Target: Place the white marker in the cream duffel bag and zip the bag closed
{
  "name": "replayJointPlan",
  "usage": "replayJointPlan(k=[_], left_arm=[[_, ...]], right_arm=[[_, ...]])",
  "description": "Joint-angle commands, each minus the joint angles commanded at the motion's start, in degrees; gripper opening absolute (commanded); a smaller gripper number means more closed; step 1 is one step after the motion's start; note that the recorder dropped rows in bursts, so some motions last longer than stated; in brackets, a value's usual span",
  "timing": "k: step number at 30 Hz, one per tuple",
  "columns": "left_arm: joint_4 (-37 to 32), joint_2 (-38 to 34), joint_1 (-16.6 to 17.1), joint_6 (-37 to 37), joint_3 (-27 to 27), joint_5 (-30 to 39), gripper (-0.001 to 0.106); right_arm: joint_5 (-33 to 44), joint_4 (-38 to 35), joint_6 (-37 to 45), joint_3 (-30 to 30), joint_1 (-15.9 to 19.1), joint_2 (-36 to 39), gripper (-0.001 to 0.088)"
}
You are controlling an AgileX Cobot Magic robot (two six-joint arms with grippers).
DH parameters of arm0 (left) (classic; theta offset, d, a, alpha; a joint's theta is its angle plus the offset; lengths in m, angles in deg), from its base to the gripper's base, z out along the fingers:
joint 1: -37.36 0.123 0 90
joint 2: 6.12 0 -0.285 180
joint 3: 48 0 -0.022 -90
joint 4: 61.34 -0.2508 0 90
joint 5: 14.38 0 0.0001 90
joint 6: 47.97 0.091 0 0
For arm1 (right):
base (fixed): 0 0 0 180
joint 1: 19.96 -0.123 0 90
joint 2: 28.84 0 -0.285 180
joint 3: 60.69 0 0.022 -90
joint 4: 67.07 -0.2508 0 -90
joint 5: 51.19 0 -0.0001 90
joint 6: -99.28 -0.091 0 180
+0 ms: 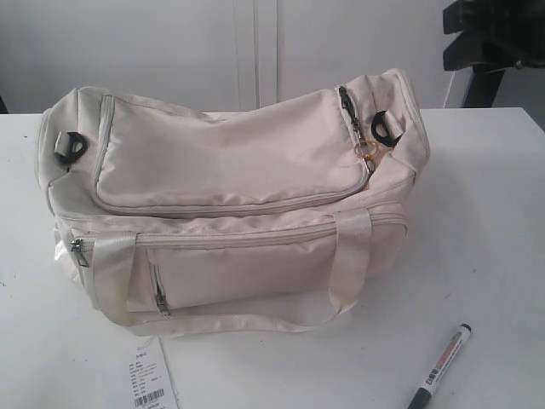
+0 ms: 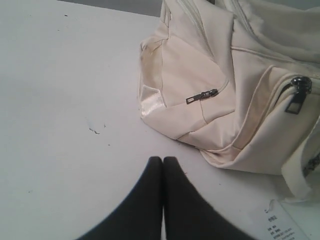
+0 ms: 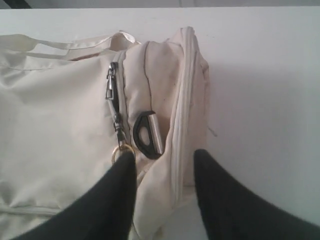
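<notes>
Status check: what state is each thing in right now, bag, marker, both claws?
cream duffel bag: top zip looks closed along the front.
white marker: capped, lying on the table, outside the bag.
left claw: shut, empty.
right claw: open, hovering clear of the bag's end with the gold ring.

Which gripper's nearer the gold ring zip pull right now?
Right. The right gripper hovers clear of the end of the cream duffel bag with the gold ring zip pull. The left gripper sits shut over the table off the bag's opposite end.
</notes>
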Motion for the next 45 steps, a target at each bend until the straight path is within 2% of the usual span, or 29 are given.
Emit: replayJointPlan(k=[1,4,11,19,30,39,41,43,44,45], left_arm=[[0.0,0.0,0.0,-0.97,0.0,0.0,0.0],[0.0,0.0,0.0,-2.28,0.0,0.0,0.0],[0.0,0.0,0.0,-2.28,0.0,-0.21,0.0],[0.0,0.0,0.0,-2.28,0.0,-0.48,0.0],[0.0,0.0,0.0,-2.28,0.0,-0.48,0.0],[0.0,0.0,0.0,-2.28,0.0,-0.48,0.0],[0.0,0.0,0.0,-2.28,0.0,-0.48,0.0],[0.0,0.0,0.0,-2.28,0.0,-0.48,0.0],[0.0,0.0,0.0,-2.28,0.0,-0.48,0.0],[0.0,0.0,0.0,-2.28,0.0,-0.48,0.0]], right_arm=[[-0.36,-0.42,0.0,0.32,0.0,1.03,0.0609],[-0.87,-2.09,1.0,1.48,0.0,3.4,0.0647],[-2.5,-6.57,2.49,4.53,0.0,9.52,0.0648],[-4.35,-6.55,3.01,7.55,0.0,15.44,0.0648],[-6.17,-9.49,3.55,10.79,-0.08,21.04,0.0607],[-8.13,-9.26,4.26,11.52,-1.64,23.95,0.0603],[-8.69,-9.26,4.26,11.52,-1.64,24.2,0.0574],[-8.93,-9.26,4.26,11.52,-1.64,24.32,0.0477],[-8.93,-9.14,4.36,11.52,-1.64,24.32,0.0318],[-8.93,-9.14,4.5,11.52,-1.64,24.32,0.0206]])
